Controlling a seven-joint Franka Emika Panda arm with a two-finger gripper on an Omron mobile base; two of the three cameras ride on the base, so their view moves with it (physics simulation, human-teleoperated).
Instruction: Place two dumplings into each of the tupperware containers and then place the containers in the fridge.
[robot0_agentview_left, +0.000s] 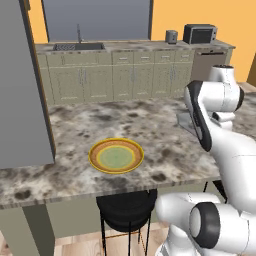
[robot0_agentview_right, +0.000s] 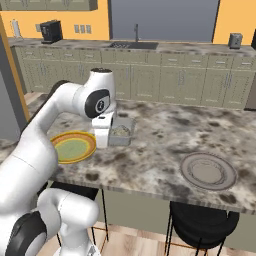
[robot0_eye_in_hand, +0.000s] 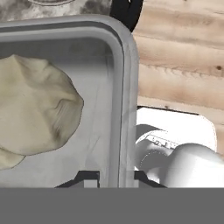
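Pinched between the gripper (robot0_eye_in_hand: 114, 176) fingertips is the side wall of a tupperware container (robot0_eye_in_hand: 124, 87) holding a pale dumpling (robot0_eye_in_hand: 35, 109), the box held up in the air above the marble counter (robot0_agentview_right: 165, 145) just beside the yellow plate (robot0_agentview_right: 75, 146), with a grey plate (robot0_agentview_right: 208, 171) well apart to the right.

Marbled counter (robot0_agentview_right: 165, 135), yellow plate (robot0_agentview_left: 116, 155), grey plate (robot0_agentview_right: 208, 171), tupperware container (robot0_agentview_right: 121, 132)
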